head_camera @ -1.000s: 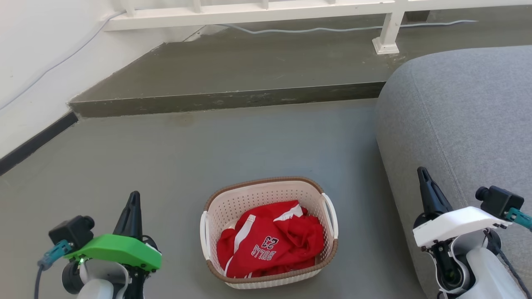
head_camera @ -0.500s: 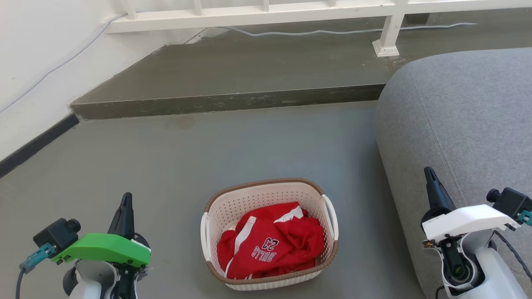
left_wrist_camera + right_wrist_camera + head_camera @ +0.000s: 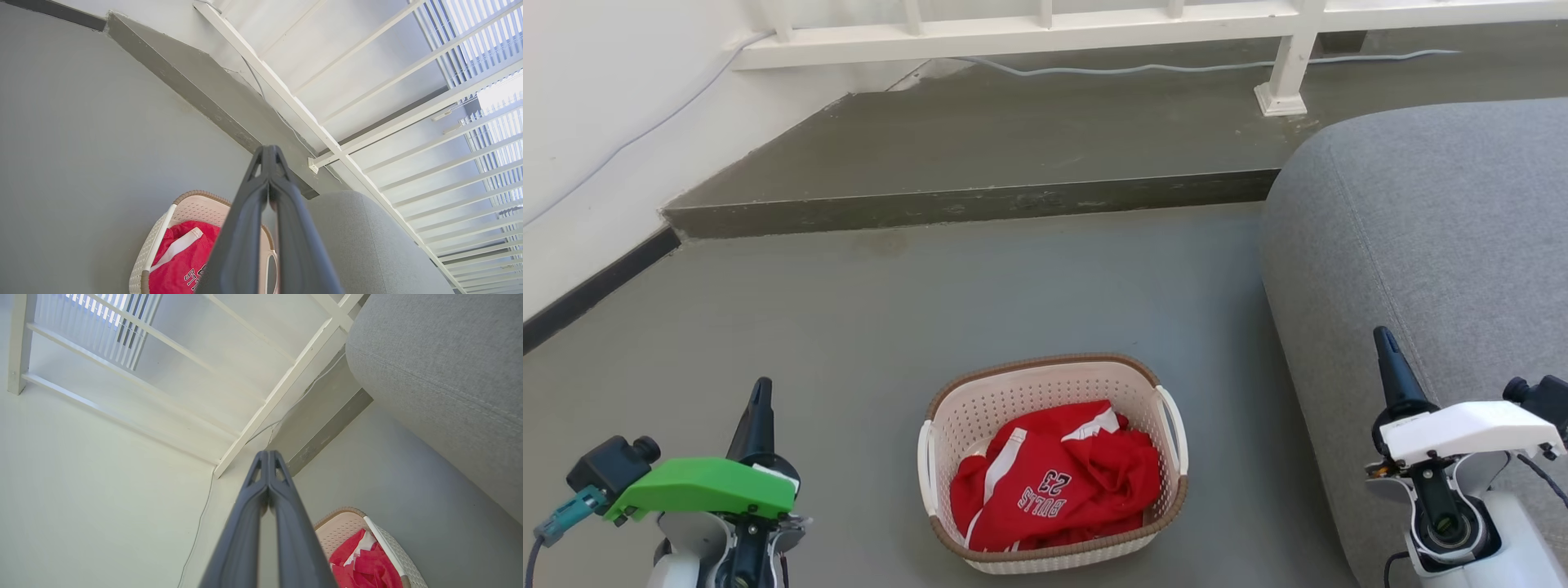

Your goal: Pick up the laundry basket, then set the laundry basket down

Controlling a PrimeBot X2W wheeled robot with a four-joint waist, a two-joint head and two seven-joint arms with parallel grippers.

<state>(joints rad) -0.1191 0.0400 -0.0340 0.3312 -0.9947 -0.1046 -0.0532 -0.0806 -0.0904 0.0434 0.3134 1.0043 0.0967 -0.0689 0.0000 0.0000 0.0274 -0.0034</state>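
Inside the laundry basket [image 3: 1013, 398], a red jersey [image 3: 1058, 486] hides the bottom

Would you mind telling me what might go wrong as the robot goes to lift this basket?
The left gripper and right gripper are shut and apart from the laundry basket; unless they open, they may shove it rather than catch its thin side handles. The grey sofa crowds the right arm's approach.

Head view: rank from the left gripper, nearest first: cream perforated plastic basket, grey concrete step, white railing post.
From the left gripper:
1. Cream perforated plastic basket, beside it, rightward.
2. Grey concrete step, ahead.
3. White railing post, farthest, ahead-right.
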